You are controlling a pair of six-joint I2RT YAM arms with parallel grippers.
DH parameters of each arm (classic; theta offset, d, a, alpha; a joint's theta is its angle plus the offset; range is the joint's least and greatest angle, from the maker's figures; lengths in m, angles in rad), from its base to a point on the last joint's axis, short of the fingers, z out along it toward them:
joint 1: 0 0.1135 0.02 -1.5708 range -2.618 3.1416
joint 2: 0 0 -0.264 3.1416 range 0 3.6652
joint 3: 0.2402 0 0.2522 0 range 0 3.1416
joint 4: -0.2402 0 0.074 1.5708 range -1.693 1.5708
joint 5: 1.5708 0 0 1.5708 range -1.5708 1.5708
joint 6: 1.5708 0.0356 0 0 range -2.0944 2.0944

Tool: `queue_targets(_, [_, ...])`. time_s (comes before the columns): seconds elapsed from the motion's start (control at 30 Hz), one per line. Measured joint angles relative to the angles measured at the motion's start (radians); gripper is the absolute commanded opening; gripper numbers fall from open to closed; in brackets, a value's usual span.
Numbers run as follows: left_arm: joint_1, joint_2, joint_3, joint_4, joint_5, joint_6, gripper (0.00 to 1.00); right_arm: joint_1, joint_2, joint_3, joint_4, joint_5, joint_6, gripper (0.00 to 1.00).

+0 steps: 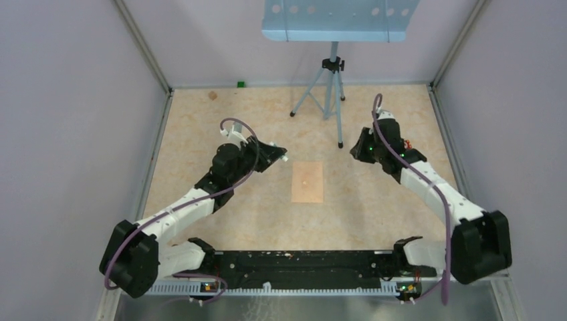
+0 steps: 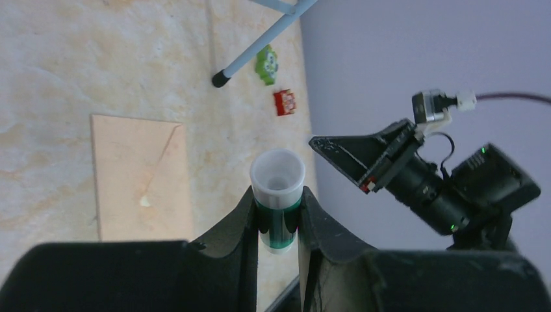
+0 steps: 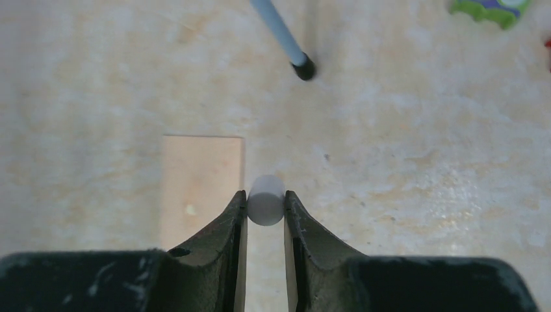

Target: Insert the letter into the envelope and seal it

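While the envelope [image 1: 307, 182] lies flat at the middle of the table [image 1: 200, 120], well apart from every edge, a green glue stick [image 2: 278, 174] with its white mouth uncovered is clamped in the left gripper [image 2: 278, 192], near the middle. A small pale cap [image 3: 266, 207] is pinched in the right gripper [image 3: 265, 194], toward the right edge. The letter is seen in no view and is judged to be inside the envelope. Sealing is judged to be in hand; whether glue is next to be laid on the flap or the stick recapped cannot be told
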Motion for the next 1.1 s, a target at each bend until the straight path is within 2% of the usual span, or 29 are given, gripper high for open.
queue_targets(0.17, [0.002,0.034,-0.005,0.149,0.008,-0.222,0.00,0.032,-0.211,-0.005,0.117,-0.116,0.066,0.00])
queue_targets(0.33, [0.002,0.087,0.006,0.276,0.038,-0.402,0.00,0.072,-0.292,-0.020,0.288,-0.235,0.145,0.00])
queue_targets(0.47, [-0.008,0.109,0.034,0.359,0.042,-0.516,0.00,0.109,-0.294,-0.041,0.422,-0.309,0.207,0.00])
queue_targets(0.67, [-0.025,0.109,0.101,0.441,0.035,-0.607,0.00,0.141,-0.266,-0.061,0.647,-0.408,0.324,0.00])
queue_targets(0.83, [-0.032,0.109,0.121,0.493,0.026,-0.654,0.00,0.154,-0.237,-0.085,0.810,-0.439,0.412,0.00])
queue_targets(1.1, [-0.049,0.109,0.150,0.542,0.022,-0.704,0.00,0.188,-0.188,-0.085,0.973,-0.449,0.491,0.00])
